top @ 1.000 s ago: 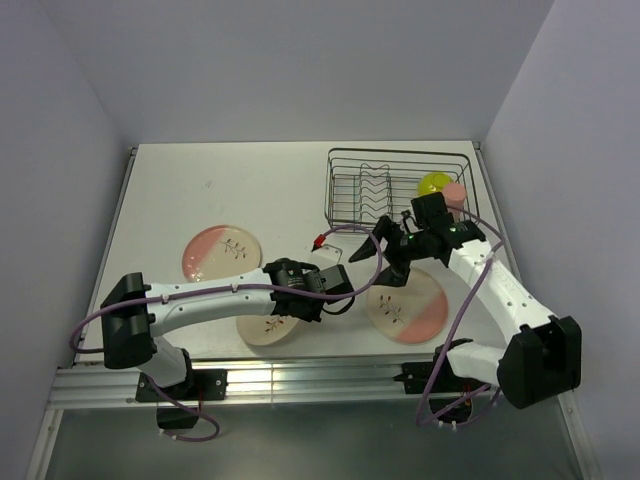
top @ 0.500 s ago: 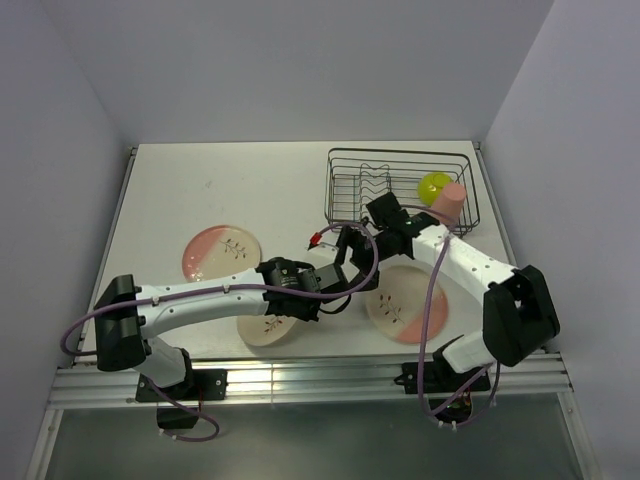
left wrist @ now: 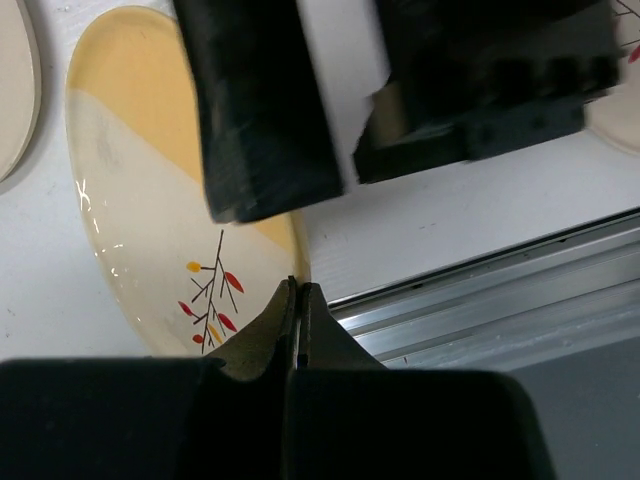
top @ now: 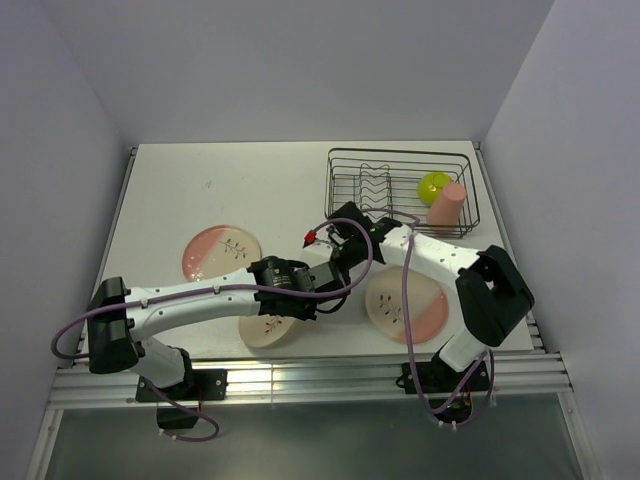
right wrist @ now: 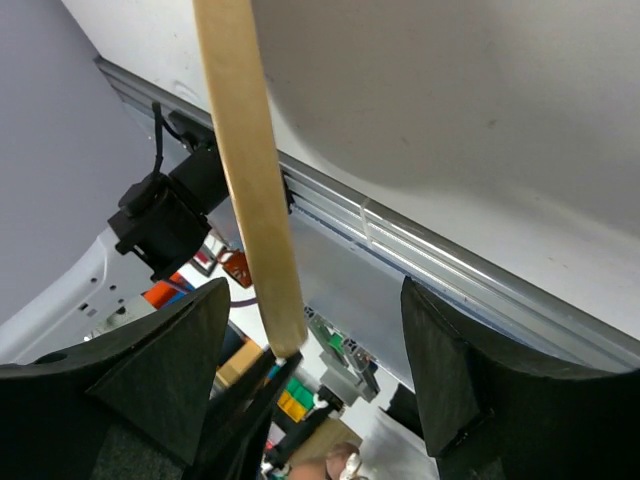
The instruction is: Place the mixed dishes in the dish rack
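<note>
A cream plate with a yellow segment (top: 262, 330) is held up over the table's near edge, partly under my left wrist. My left gripper (left wrist: 298, 288) is shut, its tips at that plate's near rim (left wrist: 150, 200) beside the sprig; the rim is pinched between the jaws. In the top view it is hidden under the wrist (top: 288, 280). My right gripper (top: 340, 258) is open just above it. In the right wrist view the plate (right wrist: 245, 150) runs edge-on between the open fingers (right wrist: 315, 290), close to the left one. Two pink-segment plates (top: 221, 253) (top: 425, 315) lie flat. The green bowl (top: 434, 184) and pink cup (top: 446, 205) are in the black dish rack (top: 400, 153).
The metal rail (top: 300, 378) runs along the table's near edge, right by the yellow plate. The right arm's fingers (left wrist: 260, 110) fill the top of the left wrist view. Both arms' cables loop over the table's middle. Grey walls close in the sides.
My right gripper has swung left from beside the rack to meet the left gripper over the yellow plate. The left arm has shifted slightly left. The other dishes have not moved.
</note>
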{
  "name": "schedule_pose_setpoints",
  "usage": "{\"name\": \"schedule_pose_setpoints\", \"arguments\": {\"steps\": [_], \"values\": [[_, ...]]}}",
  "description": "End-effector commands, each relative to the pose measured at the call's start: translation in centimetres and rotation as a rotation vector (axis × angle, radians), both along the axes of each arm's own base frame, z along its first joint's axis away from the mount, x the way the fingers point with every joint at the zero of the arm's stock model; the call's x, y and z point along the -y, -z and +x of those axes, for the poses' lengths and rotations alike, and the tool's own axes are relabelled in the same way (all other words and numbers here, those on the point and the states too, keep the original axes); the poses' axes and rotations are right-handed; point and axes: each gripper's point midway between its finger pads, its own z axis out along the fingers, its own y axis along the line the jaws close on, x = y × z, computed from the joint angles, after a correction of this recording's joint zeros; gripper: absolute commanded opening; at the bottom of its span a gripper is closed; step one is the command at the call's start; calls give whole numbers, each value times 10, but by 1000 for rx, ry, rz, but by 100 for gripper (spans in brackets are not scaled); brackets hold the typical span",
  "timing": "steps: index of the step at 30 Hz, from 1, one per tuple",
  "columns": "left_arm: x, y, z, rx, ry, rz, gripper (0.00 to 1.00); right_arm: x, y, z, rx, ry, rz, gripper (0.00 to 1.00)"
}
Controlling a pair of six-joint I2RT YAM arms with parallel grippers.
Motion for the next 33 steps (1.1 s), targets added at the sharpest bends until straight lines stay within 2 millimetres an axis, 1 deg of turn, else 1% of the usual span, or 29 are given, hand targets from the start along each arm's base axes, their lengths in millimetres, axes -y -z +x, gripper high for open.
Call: {"name": "schedule_pose_setpoints", "arguments": {"steps": [1, 3, 4, 6, 7, 8, 9, 10, 11, 12, 13, 16, 17, 18, 19, 20, 21, 22, 23, 24, 25, 26, 27, 28, 30, 31, 32, 33], "values": [[2, -23, 3, 40, -15, -74, 0, -28, -10, 13, 65, -22, 45, 76], [2, -24, 2, 42, -14, -80, 0, -36, -9, 11, 66, -40, 43, 71], [2, -24, 3, 43, -16, -82, 0, -40, -6, 11, 65, -48, 40, 70], [0, -24, 2, 43, -18, -86, 0, -46, -4, 10, 76, -67, 29, 62], [-1, -24, 1, 42, -21, -86, 0, -47, -1, 11, 77, -67, 18, 54], [-2, -25, 0, 43, -20, -92, 0, -48, 1, 11, 79, -71, 15, 50], [-3, -25, 0, 43, -23, -97, 0, -49, 3, 9, 78, -83, 12, 43], [-3, -26, -1, 42, -24, -105, 0, -49, 4, 9, 83, -84, 9, 35], [-5, -27, -2, 42, -24, -113, 0, -51, 4, 8, 95, -89, 15, 15], [-5, -28, -2, 41, -25, -124, 0, -50, 5, 8, 104, -92, 6, 5], [-7, -28, -3, 40, -27, -129, 0, -50, 6, 7, 115, -99, -1, 0], [-12, -36, -5, 43, -43, -151, 0, -49, 4, 7, 141, -116, -7, 0], [-13, -42, -7, 50, -42, -169, 0, -48, 4, 7, 154, -126, -9, 0], [-13, -46, -7, 54, -41, -181, 3, -48, 4, 6, 162, -136, -6, 0], [-12, -54, -8, 61, -38, -195, 11, -48, 3, 7, 169, -144, -6, 0], [-12, -63, -11, 68, -30, -220, 33, -49, 0, 7, 192, -166, -3, 0], [-11, -71, -12, 77, -26, -238, 42, -48, -1, 9, 206, -176, -11, 0], [-11, -85, -14, 89, -27, -264, 50, -47, -3, 11, 229, -186, -18, 0], [-14, -97, -15, 109, -31, -284, 61, -47, -7, 13, 249, -200, -21, 0], [-16, -106, -15, 116, -44, -302, 63, -46, -10, 14, 287, -235, -20, 0], [-19, -125, -16, 129, -49, -331, 65, -43, -10, 19, 321, -243, -41, 0], [-23, -137, -15, 144, -56, -353, 67, -40, -16, 22, 347, -252, -61, 0], [-26, -148, -15, 152, -71, -377, 67, -36, -18, 26, 391, -272, -78, 0], [-27, -168, -14, 167, -79, -423, 67, -33, -23, 32, 433, -264, -97, 0], [-38, -183, -11, 189, -105, -439, 67, -32, -33, 35, 483, -283, -89, 0], [-40, -199, -10, 202, -115, -475, 67, -30, -36, 37, 502, -289, -97, 0], [-45, -202, -10, 206, -122, -464, 67, -30, -40, 38, 522, -301, -94, 0], [-47, -212, -8, 222, -136, -485, 67, -29, -45, 39, 560, -318, -93, 0]]}}
